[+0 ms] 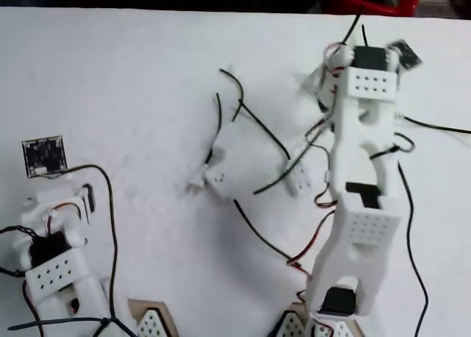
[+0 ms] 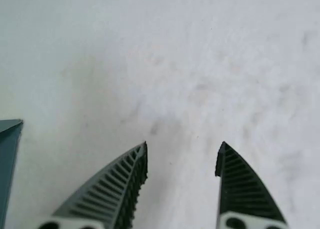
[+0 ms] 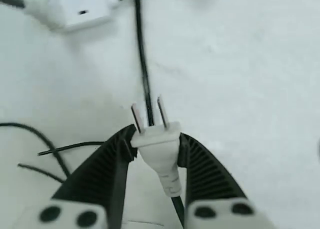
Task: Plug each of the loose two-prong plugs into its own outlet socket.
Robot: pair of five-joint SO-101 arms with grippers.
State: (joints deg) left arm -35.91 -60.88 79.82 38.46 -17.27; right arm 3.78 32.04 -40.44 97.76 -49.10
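Plug (image 3: 159, 149): white, two-prong, clamped in the right tool (image 3: 156, 136), over the counter (image 3: 250, 64). Not yet seated; the socket block (image 3: 80, 6) lies ahead and off to one side. Prongs point away from the tool, and the long axis runs along its fingers. Left tool (image 2: 182, 148) gapes, empty. Other plugs' state cannot be told.

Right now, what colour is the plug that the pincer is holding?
The plug is white; the right wrist view shows it best.
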